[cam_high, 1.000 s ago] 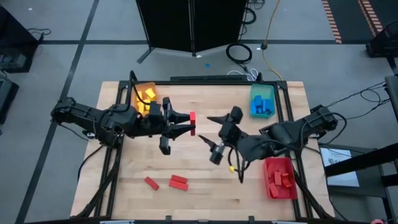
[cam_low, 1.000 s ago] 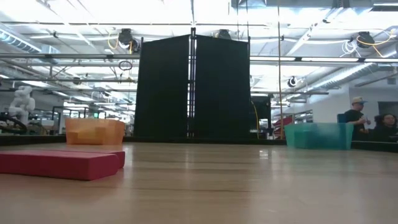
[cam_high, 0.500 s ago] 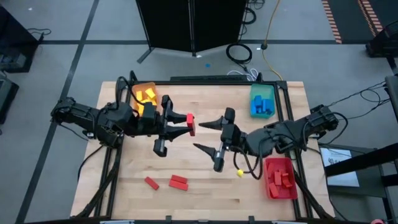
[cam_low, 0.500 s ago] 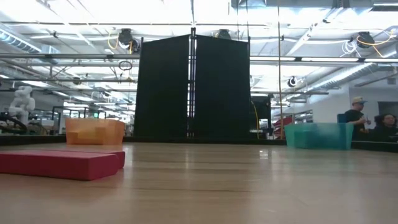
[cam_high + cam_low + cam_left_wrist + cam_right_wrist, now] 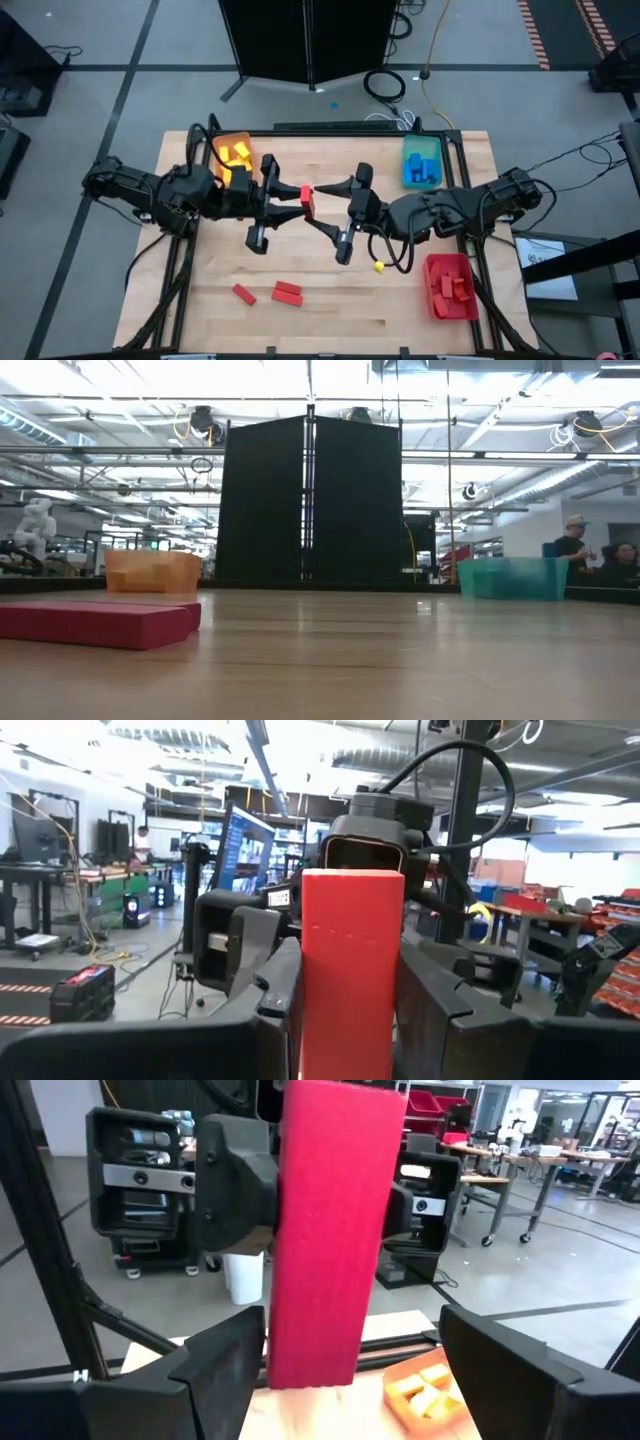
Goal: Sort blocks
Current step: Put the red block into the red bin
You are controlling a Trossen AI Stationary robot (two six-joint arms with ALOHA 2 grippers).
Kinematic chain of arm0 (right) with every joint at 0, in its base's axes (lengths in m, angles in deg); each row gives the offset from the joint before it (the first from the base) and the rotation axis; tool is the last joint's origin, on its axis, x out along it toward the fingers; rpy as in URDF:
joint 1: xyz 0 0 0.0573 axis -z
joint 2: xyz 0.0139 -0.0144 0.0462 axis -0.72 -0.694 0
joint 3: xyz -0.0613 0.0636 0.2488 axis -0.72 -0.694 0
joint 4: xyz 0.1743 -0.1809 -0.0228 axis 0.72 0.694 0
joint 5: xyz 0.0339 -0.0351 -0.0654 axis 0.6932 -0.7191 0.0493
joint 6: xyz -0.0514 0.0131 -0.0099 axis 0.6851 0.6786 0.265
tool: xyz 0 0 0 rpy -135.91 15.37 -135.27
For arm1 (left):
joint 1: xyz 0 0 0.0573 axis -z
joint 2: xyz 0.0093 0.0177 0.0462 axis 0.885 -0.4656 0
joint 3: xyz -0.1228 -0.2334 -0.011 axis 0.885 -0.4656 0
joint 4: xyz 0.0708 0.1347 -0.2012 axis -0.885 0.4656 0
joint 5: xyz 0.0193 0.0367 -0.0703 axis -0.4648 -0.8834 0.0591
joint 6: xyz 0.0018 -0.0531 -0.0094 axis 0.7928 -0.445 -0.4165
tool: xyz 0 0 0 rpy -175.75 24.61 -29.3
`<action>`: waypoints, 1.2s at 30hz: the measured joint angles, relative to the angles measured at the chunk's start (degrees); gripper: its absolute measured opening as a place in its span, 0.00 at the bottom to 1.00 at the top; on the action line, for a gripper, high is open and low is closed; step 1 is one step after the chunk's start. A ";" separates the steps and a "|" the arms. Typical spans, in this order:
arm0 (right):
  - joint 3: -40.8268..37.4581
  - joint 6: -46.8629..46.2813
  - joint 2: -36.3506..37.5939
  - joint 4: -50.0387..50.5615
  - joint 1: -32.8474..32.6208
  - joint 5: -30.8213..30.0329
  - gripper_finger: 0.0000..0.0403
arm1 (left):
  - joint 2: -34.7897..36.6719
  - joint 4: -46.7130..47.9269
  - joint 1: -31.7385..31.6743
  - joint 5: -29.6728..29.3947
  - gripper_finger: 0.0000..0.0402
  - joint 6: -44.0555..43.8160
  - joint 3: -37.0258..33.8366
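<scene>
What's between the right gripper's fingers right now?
The red block, held by the left gripper, stands between the right gripper's open fingers, untouched; right wrist view shows it.

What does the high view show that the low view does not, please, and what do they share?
Only the high view shows both arms: the left end effector shut on a red block above mid-table, the right end effector open around it, a small yellow piece on the right arm's cable and the red tray. Only the low view shows the room behind, with people at the right. Both show the orange tray, the teal tray and red blocks on the table.
</scene>
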 joint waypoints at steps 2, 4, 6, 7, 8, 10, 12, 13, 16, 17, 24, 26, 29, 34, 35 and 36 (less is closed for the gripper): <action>0.00 0.08 0.00 0.00 0.27 0.20 0.72 | 0.00 0.01 0.00 0.00 0.24 -0.15 0.00; 0.00 0.05 0.00 -0.15 0.61 0.31 0.71 | 0.00 -0.02 0.00 -0.02 0.24 -0.21 0.00; 0.00 -0.15 0.00 -0.60 0.91 0.39 0.71 | 0.00 -0.07 -0.04 -0.07 0.24 0.03 0.00; 0.00 -0.16 0.00 -0.84 1.05 0.51 0.70 | -0.01 -0.07 -0.05 -0.09 0.24 0.09 0.00; 0.00 -0.14 0.00 -0.98 1.11 0.73 0.69 | 0.00 -0.07 -0.09 -0.09 0.24 0.11 0.00; 0.00 0.06 0.00 -1.46 1.47 1.93 0.65 | 0.00 -0.09 -0.09 -0.09 0.24 0.13 0.00; 0.00 0.07 0.00 -1.76 1.91 3.59 0.59 | 0.00 -0.07 -0.11 -0.09 0.24 0.15 0.00; 0.00 0.08 0.00 -1.81 2.11 4.51 0.56 | 0.00 -0.07 -0.11 -0.11 0.24 0.17 0.00; 0.00 -0.19 0.00 -1.81 2.64 6.84 0.45 | -0.02 -0.07 -0.11 -0.19 0.24 0.20 0.00; 0.00 -0.35 -0.15 -1.93 2.90 7.67 0.40 | 0.00 -0.06 -0.11 -0.24 0.24 0.21 0.00; 0.04 -0.60 -0.65 -2.21 3.23 8.83 0.21 | 0.02 0.26 -0.07 -0.26 0.24 0.79 0.00; 0.04 -0.35 -0.68 -2.17 3.25 8.76 0.21 | 0.02 0.18 -0.07 -0.33 0.26 1.11 0.00; 0.04 0.12 -0.74 -2.28 3.32 8.59 0.21 | 0.02 0.16 -0.04 -0.86 0.34 1.05 0.00; -0.03 0.93 -1.01 -2.32 3.36 8.70 0.21 | -0.17 0.13 -0.04 -0.85 0.43 0.63 -0.02; -0.07 0.92 -1.01 -2.32 3.36 8.70 0.21 | -0.17 0.16 -0.04 -0.85 0.44 0.66 -0.02; -0.07 0.90 -1.01 -2.33 3.36 8.70 0.21 | -0.17 0.09 -0.02 -0.85 0.45 0.73 -0.02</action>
